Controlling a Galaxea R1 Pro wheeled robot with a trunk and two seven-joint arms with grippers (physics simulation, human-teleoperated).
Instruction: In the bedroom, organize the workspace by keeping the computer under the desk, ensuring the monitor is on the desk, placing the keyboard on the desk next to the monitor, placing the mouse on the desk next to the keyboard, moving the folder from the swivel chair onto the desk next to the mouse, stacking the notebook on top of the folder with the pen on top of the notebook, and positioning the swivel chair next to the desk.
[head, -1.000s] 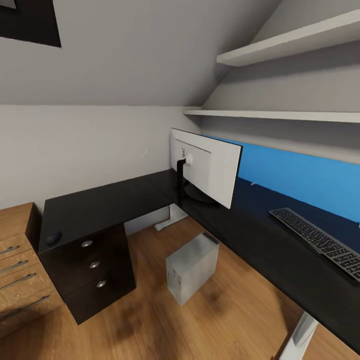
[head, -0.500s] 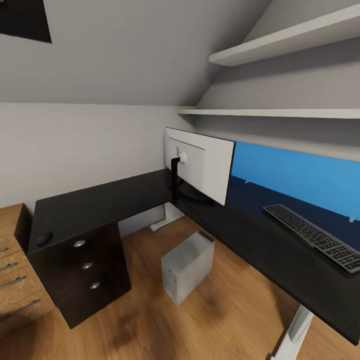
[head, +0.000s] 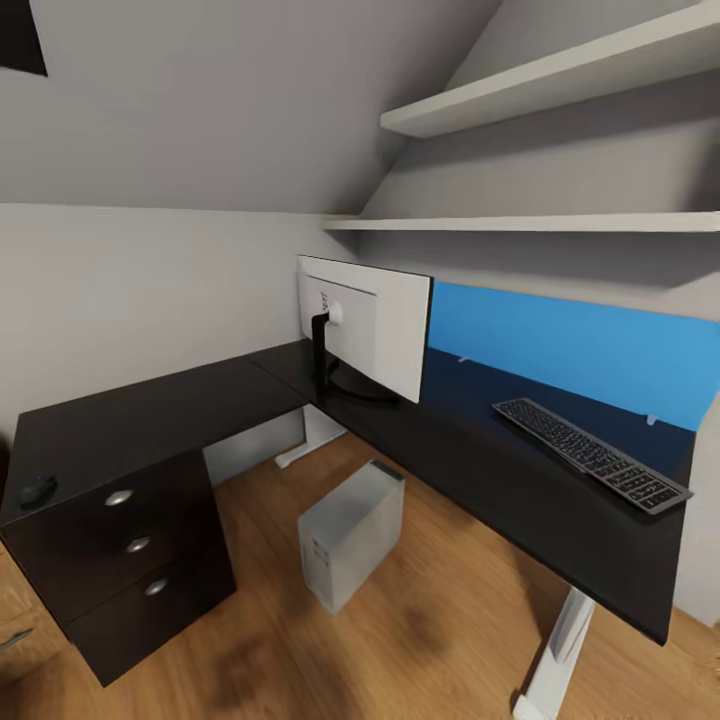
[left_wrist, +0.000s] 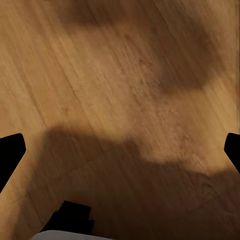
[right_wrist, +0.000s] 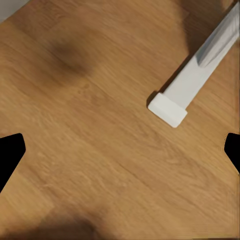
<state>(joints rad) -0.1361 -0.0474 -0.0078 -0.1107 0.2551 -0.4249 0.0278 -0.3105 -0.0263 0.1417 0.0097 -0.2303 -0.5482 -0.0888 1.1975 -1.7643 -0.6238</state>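
This is a home office corner in an attic bedroom: grey walls slope in under the roof above two white wall shelves (head: 560, 85), and the floor (head: 400, 640) is light wood. An L-shaped glossy black worktop (head: 480, 470) with a blue back panel (head: 590, 345) and a black drawer unit (head: 130, 560) carries a monitor (head: 375, 325), a keyboard (head: 590, 455) and a small black mouse (head: 38, 489). A silver-grey computer tower (head: 350, 533) stands on the floor beside the worktop, and the right hand (right_wrist: 120, 145) hangs over bare boards near a white desk foot (right_wrist: 185, 92).
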